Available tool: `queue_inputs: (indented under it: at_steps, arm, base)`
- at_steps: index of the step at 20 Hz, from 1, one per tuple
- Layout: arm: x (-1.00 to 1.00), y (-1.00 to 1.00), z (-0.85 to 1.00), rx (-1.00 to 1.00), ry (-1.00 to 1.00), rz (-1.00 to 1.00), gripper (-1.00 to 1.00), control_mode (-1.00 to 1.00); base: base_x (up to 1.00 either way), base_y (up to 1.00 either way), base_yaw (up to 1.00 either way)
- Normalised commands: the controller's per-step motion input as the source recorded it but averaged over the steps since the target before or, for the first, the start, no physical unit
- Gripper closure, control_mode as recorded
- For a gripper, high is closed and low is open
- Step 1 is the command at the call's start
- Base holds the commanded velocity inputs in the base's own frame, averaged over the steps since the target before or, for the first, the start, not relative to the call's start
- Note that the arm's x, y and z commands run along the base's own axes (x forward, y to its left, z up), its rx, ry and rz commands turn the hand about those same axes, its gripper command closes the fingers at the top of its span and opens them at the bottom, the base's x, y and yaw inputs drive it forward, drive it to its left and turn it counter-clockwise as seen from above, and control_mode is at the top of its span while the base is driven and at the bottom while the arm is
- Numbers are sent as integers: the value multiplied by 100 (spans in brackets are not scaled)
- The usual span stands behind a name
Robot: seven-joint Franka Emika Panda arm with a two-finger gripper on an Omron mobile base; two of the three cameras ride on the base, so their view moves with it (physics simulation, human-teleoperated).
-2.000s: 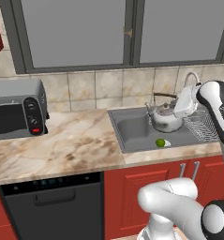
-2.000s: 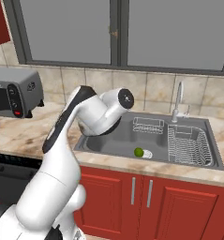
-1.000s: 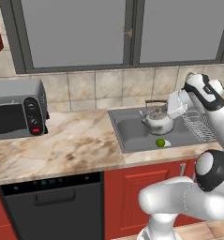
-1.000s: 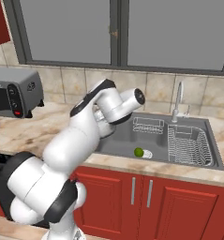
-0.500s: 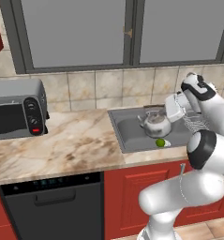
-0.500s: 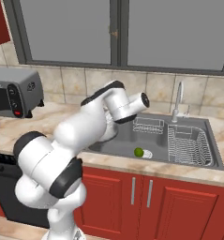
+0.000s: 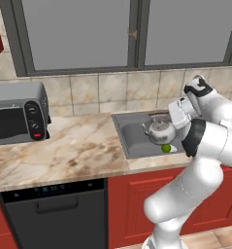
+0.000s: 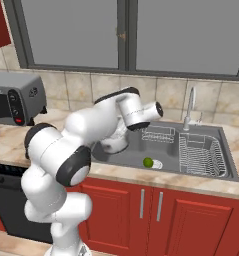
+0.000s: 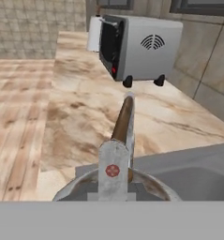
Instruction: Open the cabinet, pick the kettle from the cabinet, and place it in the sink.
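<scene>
The tool is clamped narrow on the arched dark-brown handle of the kettle, gripping it from the side; in the hand view the handle runs up between the finger tips and the kettle's silvery rim curves just below them. The kettle hangs low inside the sink, over the left part of the basin, and whether its base touches the floor of the basin cannot be told.

Against the frame 2 seconds back, the kettle has come down and shifted leftward into the basin, and the arm has folded closer over the sink's right side.

A small green round item lies on the basin floor just beside the kettle, toward the front edge; in the right base view it sits left of the wire dish rack. The curved faucet stands at the back rim, near the rack.

Left of the sink the marbled bench is open up to the toaster oven, which stands well apart against the tiled wall. The red cupboards under the basin are closed.
</scene>
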Motion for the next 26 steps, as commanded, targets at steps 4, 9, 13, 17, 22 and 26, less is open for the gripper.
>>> queue_inputs:
  at_steps: [4, 9, 13, 17, 22, 26]
  arm:
    - [24, -9, -23, 0, 0, 8, 100, -100]
    - [23, -14, -23, 0, 1, 10, 100, -100]
    - [23, -9, -22, 0, 2, 10, 100, -100]
    - [26, -3, -23, 0, 3, 10, 100, -100]
    - [30, -2, -16, 2, 4, 6, 100, -100]
    - [35, -3, -12, 4, 9, 1, 100, -100]
  base:
    - [0, 0, 0]
    - [0, 0, 0]
    - [0, 0, 0]
    - [0, 0, 0]
    - [0, 0, 0]
    - [0, 0, 0]
